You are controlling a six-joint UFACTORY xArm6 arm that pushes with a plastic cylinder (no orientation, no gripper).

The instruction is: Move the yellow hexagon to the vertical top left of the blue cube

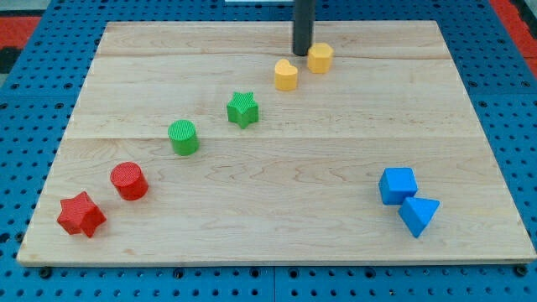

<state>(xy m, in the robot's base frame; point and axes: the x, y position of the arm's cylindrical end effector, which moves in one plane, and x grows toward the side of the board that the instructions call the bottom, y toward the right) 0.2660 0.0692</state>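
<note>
The yellow hexagon (320, 58) sits near the view's top, right of centre. My tip (302, 51) is just to its left, close to or touching it. A yellow heart-shaped block (286, 75) lies just below and left of the tip. The blue cube (398, 184) sits at the view's lower right, far below the hexagon, with a blue triangular block (418, 215) touching its lower right corner.
A green star (242, 109), a green cylinder (183, 137), a red cylinder (129, 180) and a red star (81, 215) run in a diagonal line down to the view's lower left on the wooden board (277, 247).
</note>
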